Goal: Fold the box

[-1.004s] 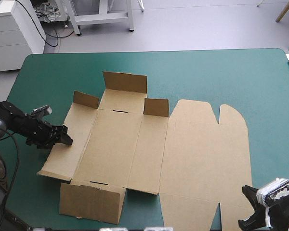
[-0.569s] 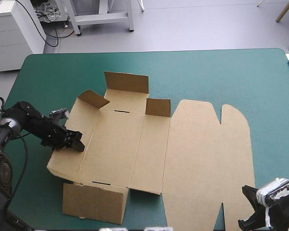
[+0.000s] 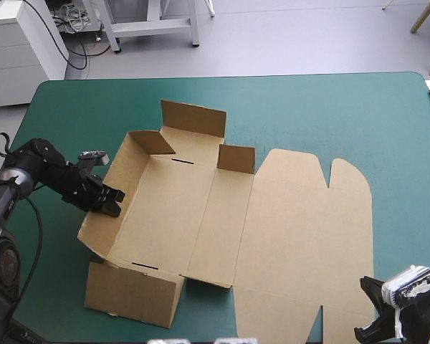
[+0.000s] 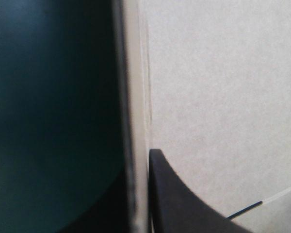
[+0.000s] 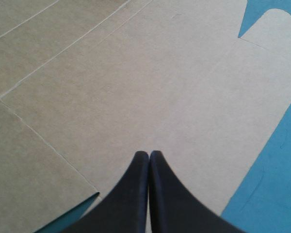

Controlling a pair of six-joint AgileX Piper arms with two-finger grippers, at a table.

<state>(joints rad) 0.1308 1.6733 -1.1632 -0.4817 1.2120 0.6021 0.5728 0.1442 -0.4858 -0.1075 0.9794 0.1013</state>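
- Brown cut-board box [image 3: 173, 215] mid-table, left wall [image 3: 131, 175] pinched half-up by left black finned gripper [image 3: 110, 203].
- Right black finned gripper [image 5: 149, 155] closed, empty, over flat lid [image 3: 308, 222].
- Might slip, flopping wall back, or drag the unpinned sheet.

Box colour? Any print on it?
The box is plain brown, no print; the high view shows it best.

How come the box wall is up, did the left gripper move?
Yes. The left gripper went away from the table's left edge, toward the middle, lifting the box's left wall.
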